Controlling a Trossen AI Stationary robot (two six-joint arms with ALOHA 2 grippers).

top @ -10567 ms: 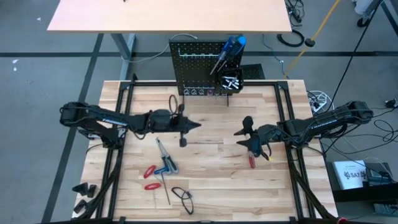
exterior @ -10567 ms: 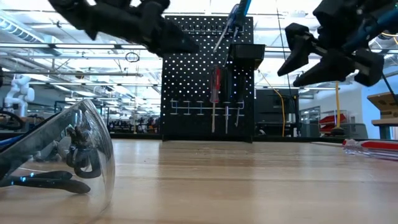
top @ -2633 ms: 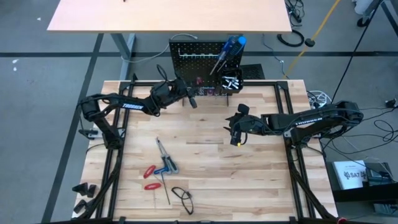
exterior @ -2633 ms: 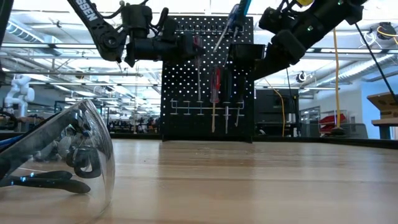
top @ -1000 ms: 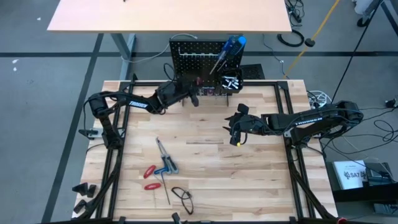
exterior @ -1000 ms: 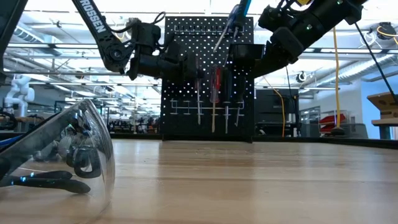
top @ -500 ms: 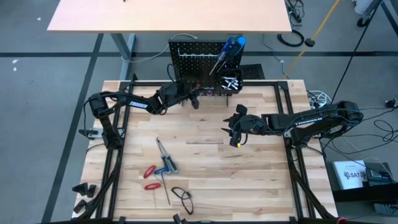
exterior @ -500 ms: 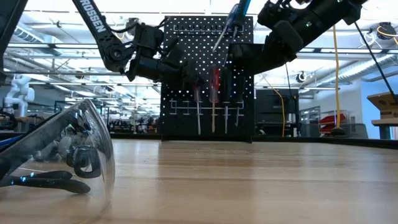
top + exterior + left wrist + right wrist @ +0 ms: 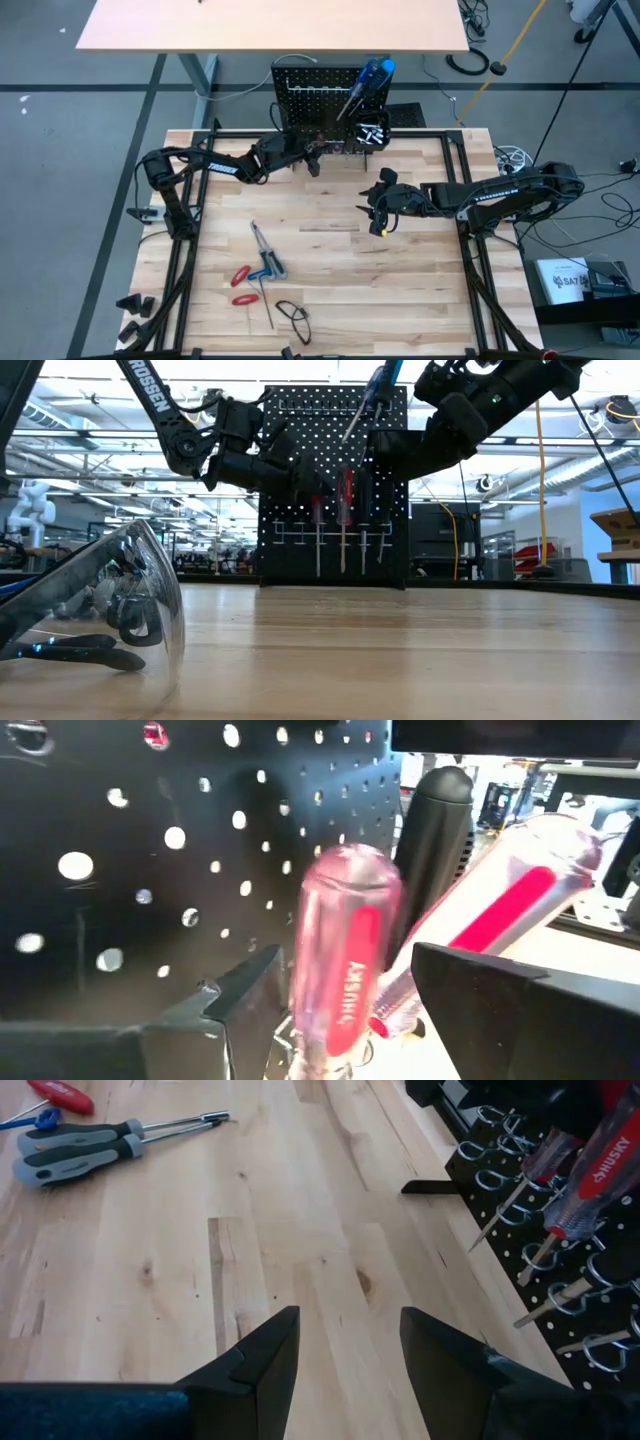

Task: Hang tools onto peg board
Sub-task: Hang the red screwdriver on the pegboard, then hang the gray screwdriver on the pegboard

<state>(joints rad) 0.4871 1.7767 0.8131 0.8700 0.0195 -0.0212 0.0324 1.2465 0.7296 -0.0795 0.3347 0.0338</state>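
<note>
Two dark arms reach over a pale wooden table [image 9: 330, 260] in the high view. The peg board [image 9: 318, 85] stands upright at the table's far edge, near its middle, with blue-handled screwdrivers hanging above the small bin on it. The left gripper [image 9: 308, 156] is right in front of the board, about halfway up; the right gripper [image 9: 380, 205] hovers over the table's centre, apart from the board. Near the front left corner lie long-nose pliers [image 9: 266, 250], red-handled tools [image 9: 241, 283] and safety glasses [image 9: 293, 316]. Grey floor with dark tape lines surrounds the table, and another tabletop shows beyond the far edge.

In the low view the glasses [image 9: 95, 605] fill the near left. The board [image 9: 335, 485] stands at the back with screwdrivers hanging in a row along its hooks, and a bright workshop hall with ceiling beams lies behind.

The left wrist view shows a clear, red-cored screwdriver [image 9: 340, 955] upright against the board, between that gripper's spread fingers [image 9: 230, 1010], which do not visibly touch it. A black handle [image 9: 430, 840] and another clear red one [image 9: 510, 905] hang just beside it.

The right wrist view shows that gripper's fingers [image 9: 265, 1355] parted and holding nothing above bare planks, grey-handled pliers [image 9: 80, 1145] near the far corner.
</note>
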